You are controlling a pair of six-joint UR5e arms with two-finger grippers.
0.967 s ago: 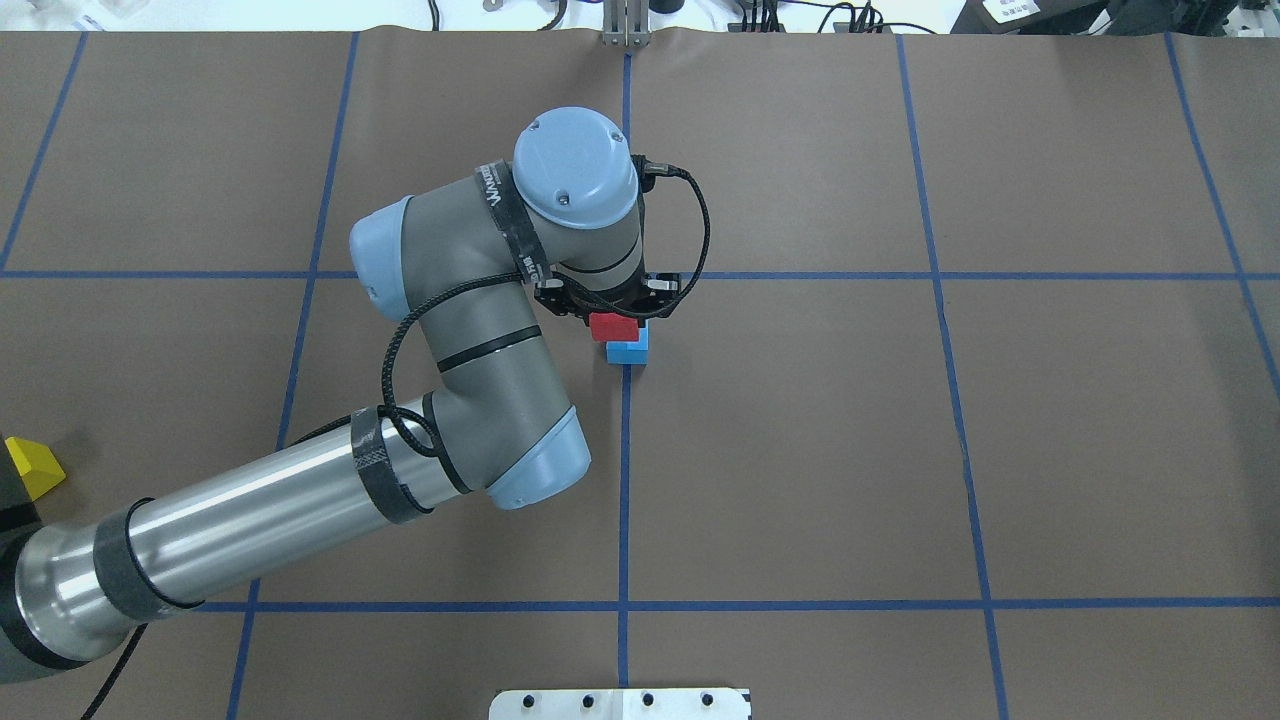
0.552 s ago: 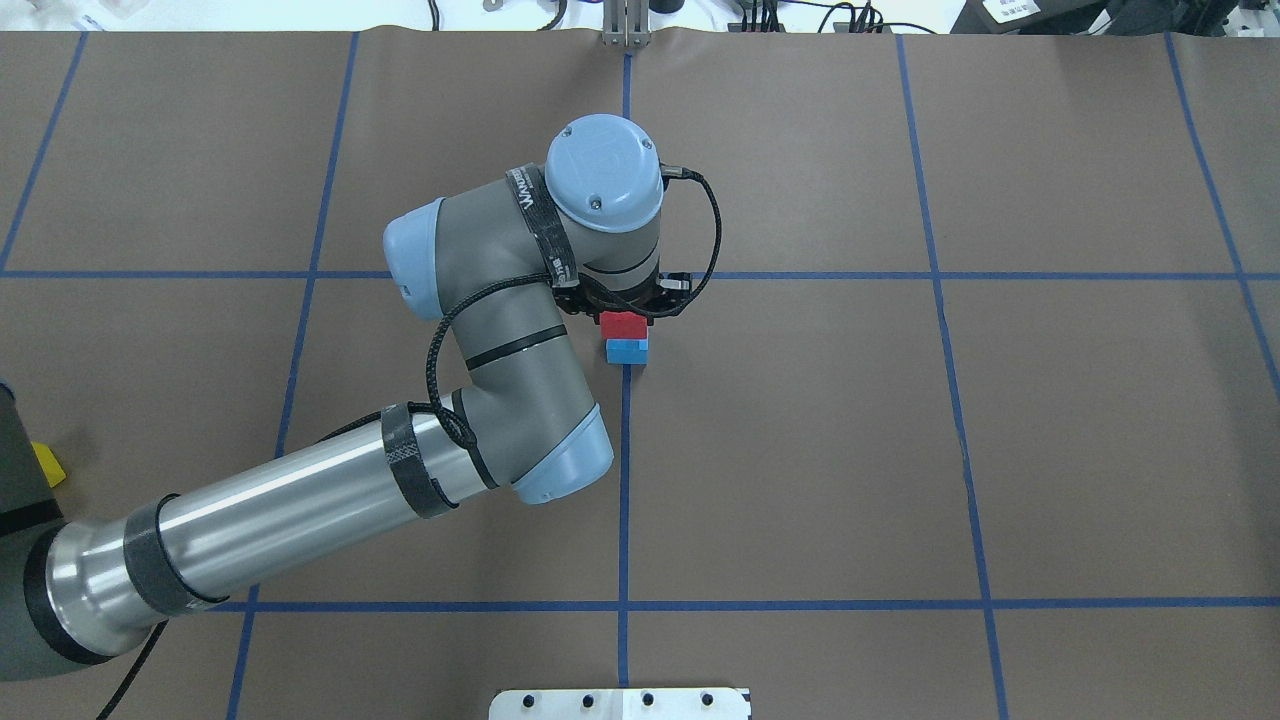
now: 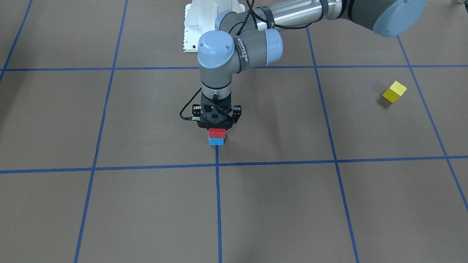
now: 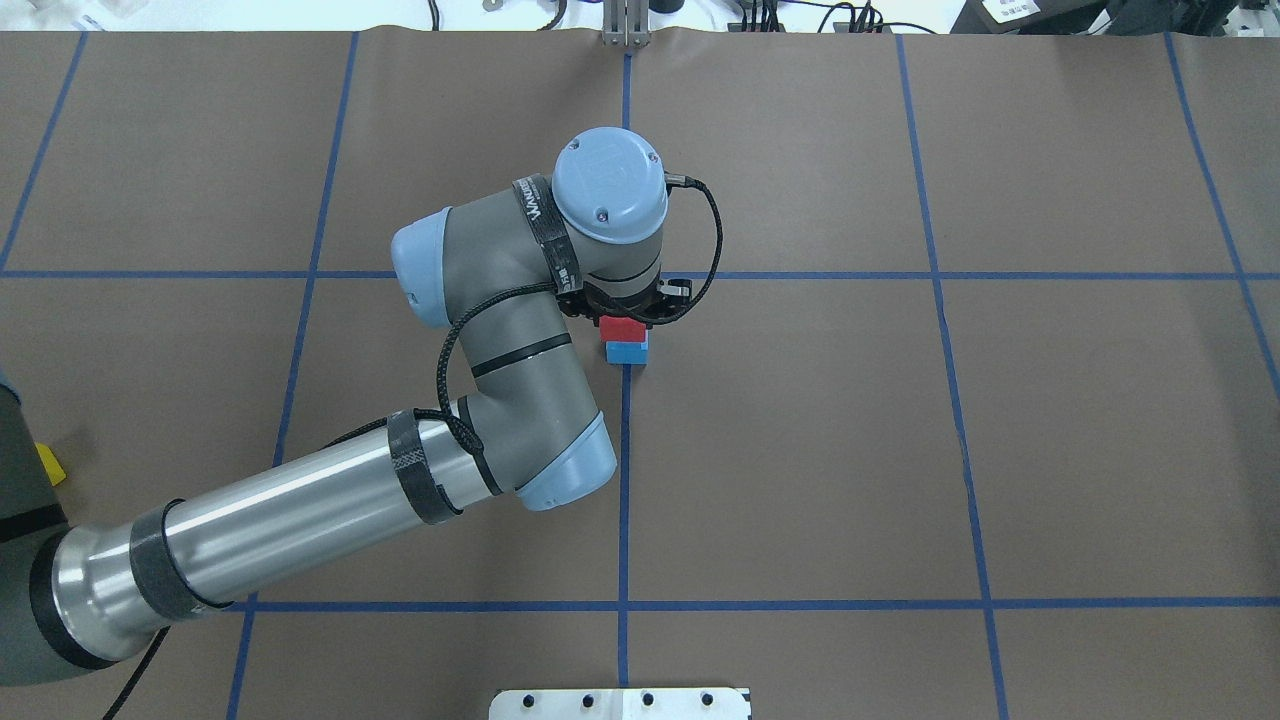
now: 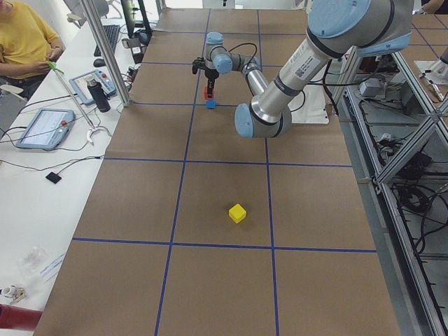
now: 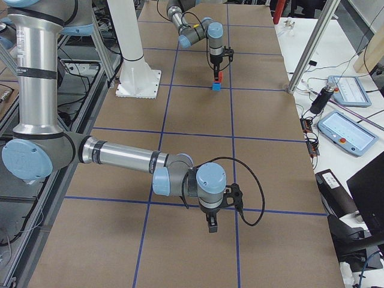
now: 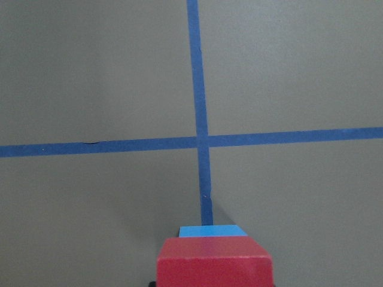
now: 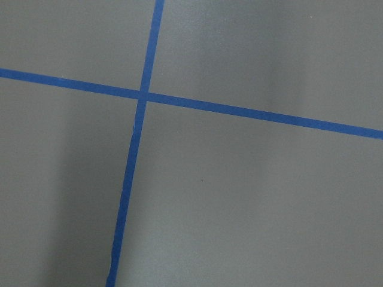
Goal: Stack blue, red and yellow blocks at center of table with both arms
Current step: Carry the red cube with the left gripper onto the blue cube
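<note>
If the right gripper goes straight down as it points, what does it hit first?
Likely just the table: the right gripper points down, and its wrist camera shows only bare surface and blue tape lines, nothing on it. Height is unclear.

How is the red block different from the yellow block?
The red block sits on top of the blue block; the yellow block sits on the table alone. The left gripper is around the red block; nothing touches the yellow block. The red block is at the middle, the yellow block far off to the side. Both are small plain cubes.
</note>
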